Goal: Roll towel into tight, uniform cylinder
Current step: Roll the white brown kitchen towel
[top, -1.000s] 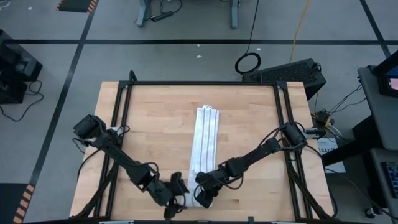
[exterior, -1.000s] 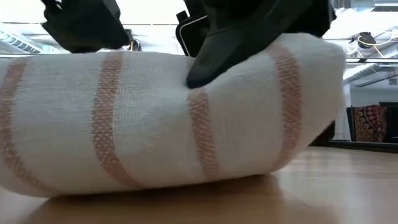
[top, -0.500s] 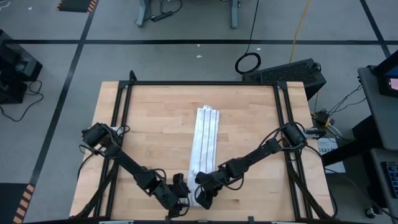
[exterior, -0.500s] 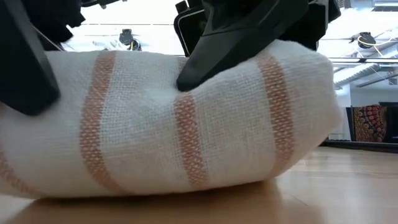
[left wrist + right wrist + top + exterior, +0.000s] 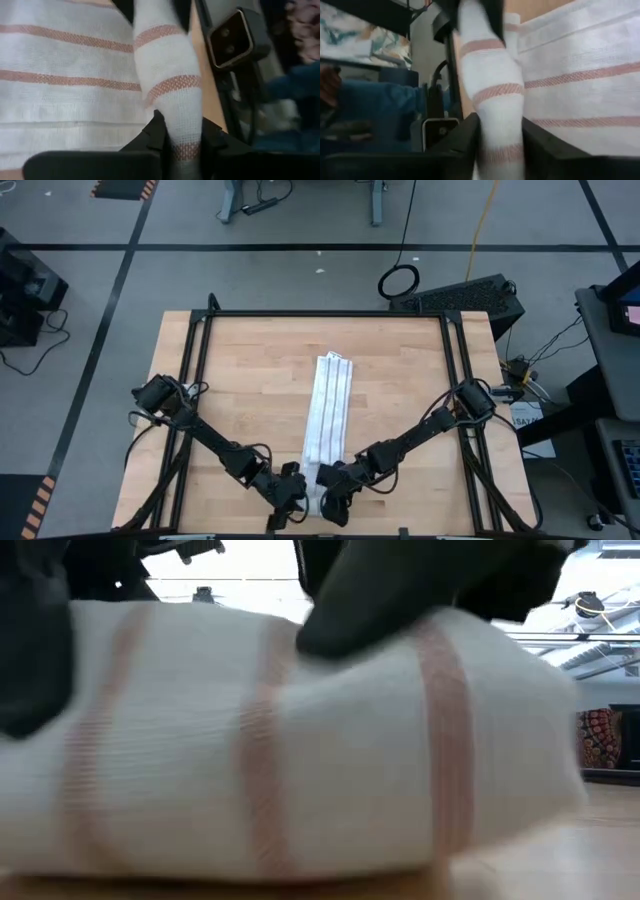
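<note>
From above, the towel [image 5: 330, 420] lies as a long narrow folded strip down the middle of the wooden table [image 5: 240, 380], its near end reaching the table's front edge, where the left gripper [image 5: 298, 498] and right gripper [image 5: 332, 502] meet on either side of it; the weave cannot be made out there. The wrist views fill that in: a raised fold of the cloth, crossed by reddish-brown stripes, runs between the left fingers [image 5: 155, 132], which are clenched on it, and the same fold passes between the right fingers [image 5: 470, 132], which are opening. The table-level view shows only the bulging end of the cloth with dark fingers pressing in from above. No writing is legible anywhere. Bare wood lies open on both sides of the strip.
</note>
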`<act>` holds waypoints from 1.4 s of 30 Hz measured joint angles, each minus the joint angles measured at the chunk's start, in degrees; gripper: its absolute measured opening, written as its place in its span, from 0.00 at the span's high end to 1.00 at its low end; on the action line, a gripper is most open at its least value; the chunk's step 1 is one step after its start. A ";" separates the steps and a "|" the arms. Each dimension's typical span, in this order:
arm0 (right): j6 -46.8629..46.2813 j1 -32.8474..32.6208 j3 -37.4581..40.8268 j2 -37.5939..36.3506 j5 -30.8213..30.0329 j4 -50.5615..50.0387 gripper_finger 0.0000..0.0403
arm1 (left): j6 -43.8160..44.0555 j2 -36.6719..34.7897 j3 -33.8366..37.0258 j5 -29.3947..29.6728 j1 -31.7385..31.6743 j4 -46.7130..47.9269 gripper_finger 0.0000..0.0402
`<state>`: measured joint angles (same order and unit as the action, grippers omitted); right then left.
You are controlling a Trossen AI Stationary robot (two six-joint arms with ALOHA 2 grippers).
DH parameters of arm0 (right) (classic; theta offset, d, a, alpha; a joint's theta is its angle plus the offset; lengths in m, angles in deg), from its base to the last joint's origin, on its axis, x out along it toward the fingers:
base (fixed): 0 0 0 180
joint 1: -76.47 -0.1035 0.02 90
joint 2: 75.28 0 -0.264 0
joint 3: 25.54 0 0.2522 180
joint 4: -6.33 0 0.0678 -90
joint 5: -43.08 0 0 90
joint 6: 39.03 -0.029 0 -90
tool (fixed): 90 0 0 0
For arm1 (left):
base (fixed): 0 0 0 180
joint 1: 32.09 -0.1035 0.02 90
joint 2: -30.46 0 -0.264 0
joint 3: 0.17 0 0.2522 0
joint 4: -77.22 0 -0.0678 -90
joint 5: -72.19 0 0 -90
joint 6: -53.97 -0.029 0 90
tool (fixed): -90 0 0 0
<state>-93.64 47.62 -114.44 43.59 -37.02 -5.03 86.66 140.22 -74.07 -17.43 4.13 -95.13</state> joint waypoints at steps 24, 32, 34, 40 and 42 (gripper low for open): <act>13.11 -11.91 -0.02 -8.03 -43.70 -18.90 0.35 | 6.12 0.03 0.00 -19.92 -13.27 2.23 0.86; 16.68 -11.38 -0.02 -5.32 -39.72 -14.66 0.36 | 9.01 2.47 -0.11 -21.89 -13.54 3.02 0.85; 17.42 -11.38 -0.02 -4.60 -39.38 -13.25 0.36 | 8.87 2.47 -0.10 -21.78 -13.54 3.04 0.85; 17.85 -10.73 -0.02 -2.18 -37.11 -10.59 0.36 | 8.88 2.50 -0.09 -21.63 -13.82 3.22 0.85; 18.25 -10.47 -0.02 -1.13 -36.37 -9.16 0.36 | 8.81 2.51 -0.09 -21.52 -13.83 3.23 0.85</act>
<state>-75.39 37.15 -114.46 42.46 -73.39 -14.19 95.47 142.73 -74.15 -38.96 -9.70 -91.90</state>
